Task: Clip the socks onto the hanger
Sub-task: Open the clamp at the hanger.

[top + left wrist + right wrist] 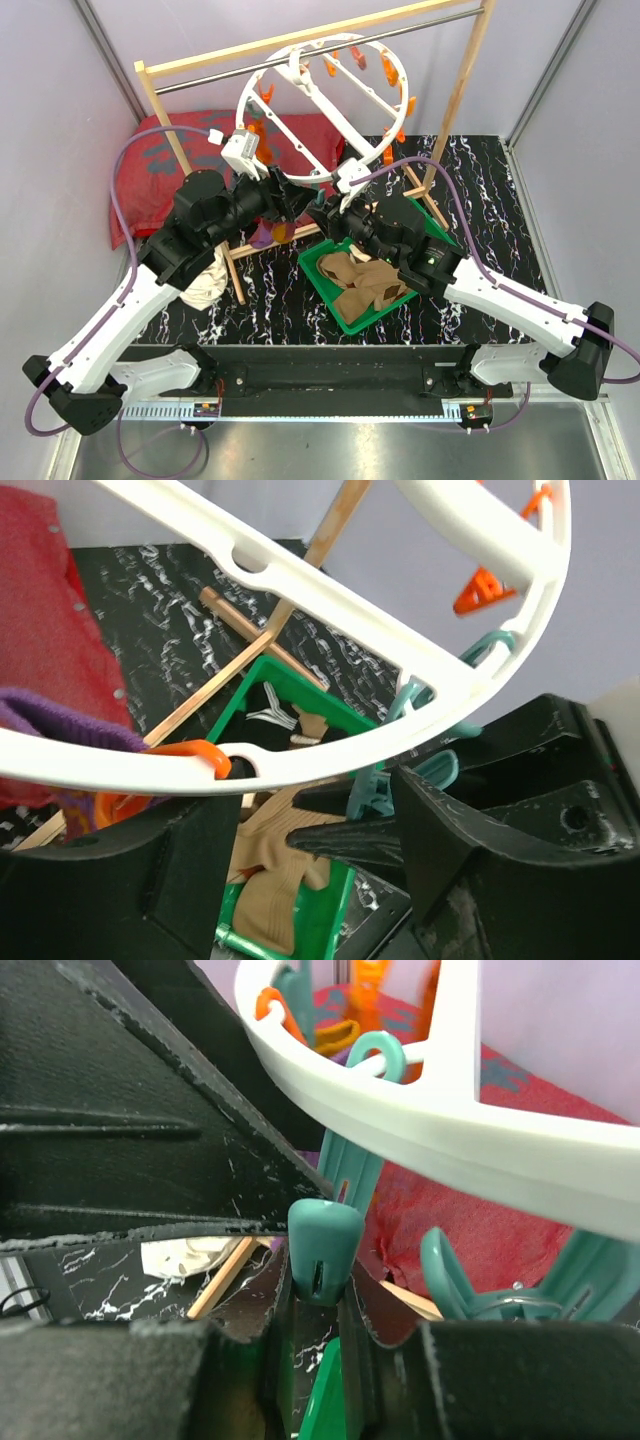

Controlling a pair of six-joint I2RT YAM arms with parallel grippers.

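The white round hanger hangs from the rack's metal bar, its near rim low between my two grippers. In the right wrist view, my right gripper is shut on a teal clip that hangs from the rim. My left gripper is open just under the rim, with nothing gripped between its fingers. A purple sock hangs at an orange clip left of the left finger, and shows in the top view. Brown-tan socks lie in the green basket.
A wooden-post rack with a metal bar stands over the black marbled table. Its wooden foot runs beside the basket. A red patterned cushion lies at the back left. A white cloth is bunched under my left arm.
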